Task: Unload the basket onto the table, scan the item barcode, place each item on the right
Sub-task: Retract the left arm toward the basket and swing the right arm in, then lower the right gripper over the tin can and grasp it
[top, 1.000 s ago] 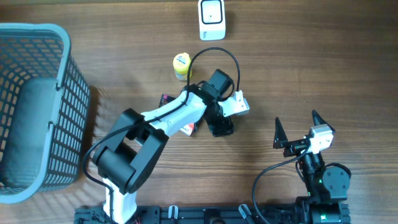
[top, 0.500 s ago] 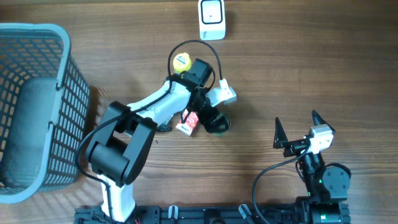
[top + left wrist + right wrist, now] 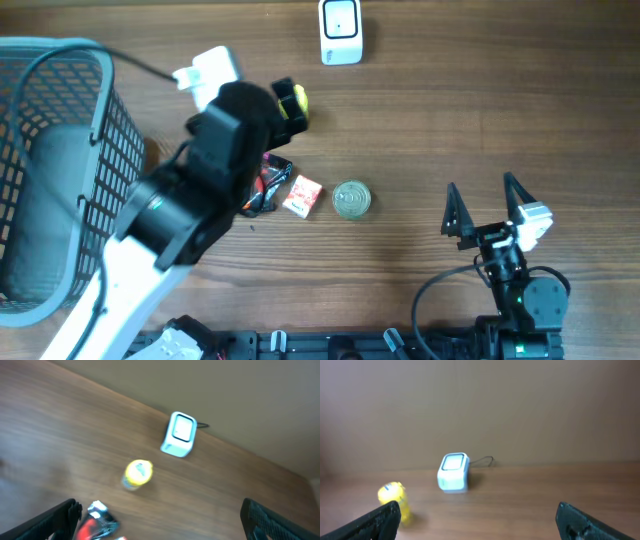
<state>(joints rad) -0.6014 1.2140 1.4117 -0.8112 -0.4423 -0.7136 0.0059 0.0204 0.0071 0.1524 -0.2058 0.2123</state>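
Left arm pose: the black-and-white left arm (image 3: 190, 220) is lifted high toward the overhead camera. It slants from the near-left corner up across the table's left-centre, and its wrist end covers part of the small yellow bottle (image 3: 294, 102).
Left fingers: the left gripper (image 3: 160, 505) is spread wide, with a black finger (image 3: 57, 520) in each lower corner of its own view. Wood and part of a dark red packet show between them.
Right arm pose: the right gripper (image 3: 482, 200) is held well above the table at the near-right and points toward the far edge.
Right fingers: they are spread wide apart and hold nothing.
Item: the round silver tin can (image 3: 351, 199) stands lid-up on the brown wooden table (image 3: 450, 100), and no gripper touches it. It is just beside the small red-and-white box (image 3: 301, 196) and well apart from the white box-shaped scanner (image 3: 341, 30).
Edges: the blue-grey plastic mesh basket (image 3: 110, 160) fills the left edge. The scanner stands near the far edge. A crumpled dark red packet (image 3: 268, 185) lies half under the left arm.
Open room: bare wood stretches across the right half, between the scanner and the right gripper.
Overhead only: the can, the box and the basket show from here alone.
Left wrist only: the table's far edge runs on a slant behind the scanner, and a foil corner of the packet shows.
Both wrist views: a thin cable trails from the scanner's back, against a brown wall.
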